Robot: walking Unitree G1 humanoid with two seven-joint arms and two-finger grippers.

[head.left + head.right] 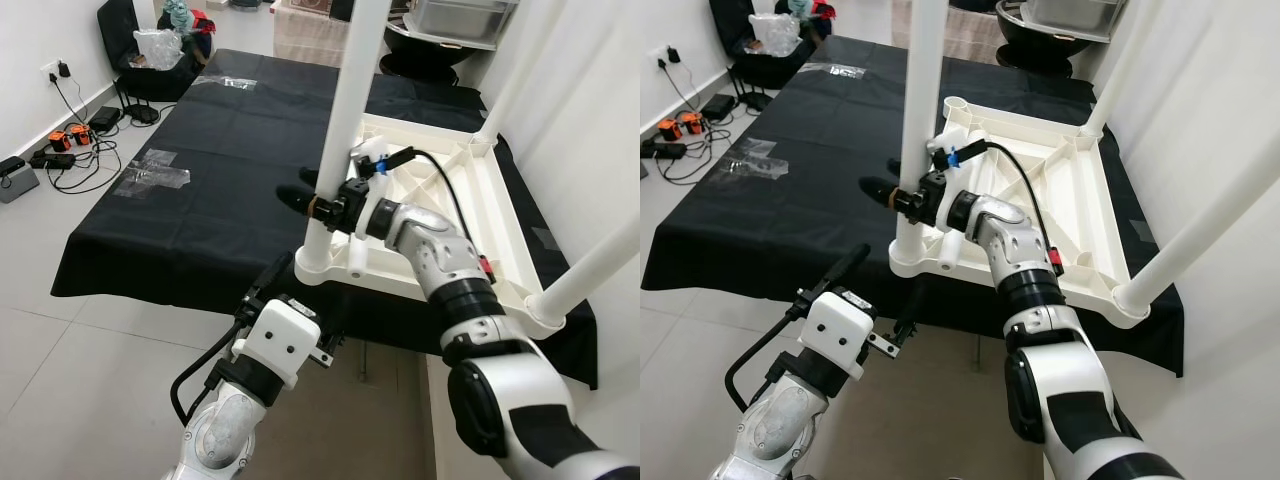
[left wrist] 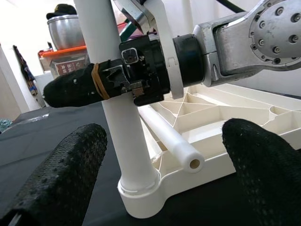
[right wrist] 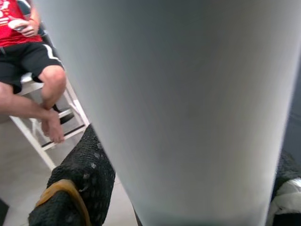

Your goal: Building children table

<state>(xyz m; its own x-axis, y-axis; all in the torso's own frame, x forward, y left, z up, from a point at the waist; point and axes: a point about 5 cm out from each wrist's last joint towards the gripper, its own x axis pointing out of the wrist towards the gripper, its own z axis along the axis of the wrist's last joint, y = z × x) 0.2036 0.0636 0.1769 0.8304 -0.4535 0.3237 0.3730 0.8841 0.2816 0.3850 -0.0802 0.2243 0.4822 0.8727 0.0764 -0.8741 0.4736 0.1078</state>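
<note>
A white children's table lies upside down on a black-covered surface, its legs pointing up. My right gripper is shut on the near-left leg just above its corner socket. In the right wrist view the leg stands close, with one black finger beside it. My left gripper is low in front of that corner, open, with its fingers wide apart and nothing between them. A short white tube sits beside the leg's base.
Two more legs rise at the far right and near right. The black cloth carries tape patches. Cables and chargers lie on the floor at left. A person sits on a white stool nearby.
</note>
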